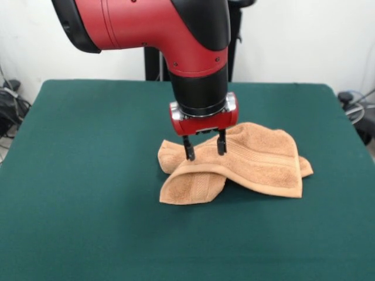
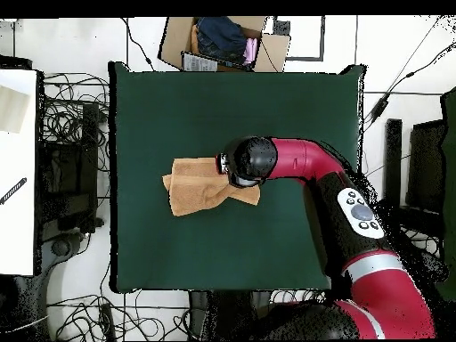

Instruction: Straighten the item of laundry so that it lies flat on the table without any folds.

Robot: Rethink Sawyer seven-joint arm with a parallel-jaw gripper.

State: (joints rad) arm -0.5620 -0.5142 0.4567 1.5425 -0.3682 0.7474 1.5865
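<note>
The light orange-tan towel (image 1: 261,164) lies crumpled a little right of the middle of the dark green table (image 1: 88,175). Its left part is folded over into a raised ridge with a ribbed band showing. My gripper (image 1: 205,146) points straight down over the towel's left part. Its two black fingers are spread apart, with the tips at or just above the ridge, and nothing is between them. In the overhead view the towel (image 2: 191,189) lies left of the arm's wrist (image 2: 248,162), which hides the gripper. The table (image 2: 267,107) is far larger than the towel.
The red arm (image 2: 356,214) reaches in from the robot's base across the table's right side in the overhead view. A cardboard box with clothes (image 2: 223,40) stands beyond the table's far edge. Cables and a white bench (image 2: 18,178) lie beside the table.
</note>
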